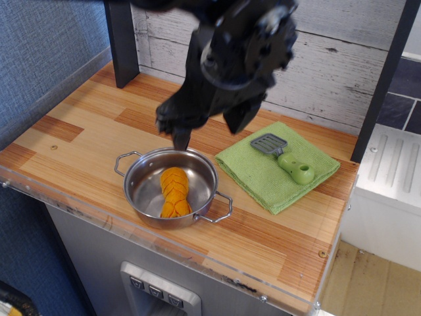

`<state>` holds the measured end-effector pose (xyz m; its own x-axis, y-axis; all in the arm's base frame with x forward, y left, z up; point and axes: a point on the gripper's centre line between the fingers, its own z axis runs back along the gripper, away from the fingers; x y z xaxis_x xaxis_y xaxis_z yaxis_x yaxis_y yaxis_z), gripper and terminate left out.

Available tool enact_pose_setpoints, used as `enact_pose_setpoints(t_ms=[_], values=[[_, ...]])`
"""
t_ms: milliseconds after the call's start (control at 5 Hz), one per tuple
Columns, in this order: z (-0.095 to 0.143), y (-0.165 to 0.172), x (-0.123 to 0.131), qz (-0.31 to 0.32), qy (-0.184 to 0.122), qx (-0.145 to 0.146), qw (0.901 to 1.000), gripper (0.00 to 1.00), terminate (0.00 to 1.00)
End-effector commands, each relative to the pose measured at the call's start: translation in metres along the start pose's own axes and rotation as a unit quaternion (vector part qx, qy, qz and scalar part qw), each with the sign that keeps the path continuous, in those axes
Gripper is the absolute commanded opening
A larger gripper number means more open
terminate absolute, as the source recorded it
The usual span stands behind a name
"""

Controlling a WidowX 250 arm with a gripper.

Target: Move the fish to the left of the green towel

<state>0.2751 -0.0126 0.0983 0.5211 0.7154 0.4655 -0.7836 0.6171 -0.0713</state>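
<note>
The wood-grain laminate worktop (85,141) carries everything here; taking the round steel two-handled pot (139,192) as landmark, the small orange-yellow segmented soft toy fish (174,191) lies inside it on the bottom, lengthwise from far rim to near rim, touched by nothing; just above the pot's far rim hangs the black pincer (205,130), its two prongs apart and empty, one prong tip low over the rim, the other further right and higher; right of the pot, close but apart, lies the light green square folded woven towel (263,176); on that towel rests a grey spatula with a green handle (285,158).

As a judgement, the fish has yet to be grasped; the risks lie in the pot; a prong coming down on the rim could tip or slide the light pot; a grip on the fish's soft edge could slip on the lift; the bare strip between pot and towel looks narrow, so a release there might land on the cloth.
</note>
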Motion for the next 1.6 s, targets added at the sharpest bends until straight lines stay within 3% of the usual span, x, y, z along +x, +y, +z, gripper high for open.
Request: enact_pose_setpoints(t_ms=[0, 600, 1200, 1400], values=[[-0.014, 0.024, -0.007, 0.01, 0.019, 0.009, 0.9997, 1.0, 0.0], [-0.05, 0.043, -0.012, 0.001, 0.047, 0.056, 0.9973, 1.0, 0.0], [-0.074, 0.023, -0.018, -0.021, 0.063, 0.071, 0.9953, 1.0, 0.0], [-0.076, 0.013, -0.022, -0.022, 0.051, 0.081, 0.9951, 0.0, 0.0]])
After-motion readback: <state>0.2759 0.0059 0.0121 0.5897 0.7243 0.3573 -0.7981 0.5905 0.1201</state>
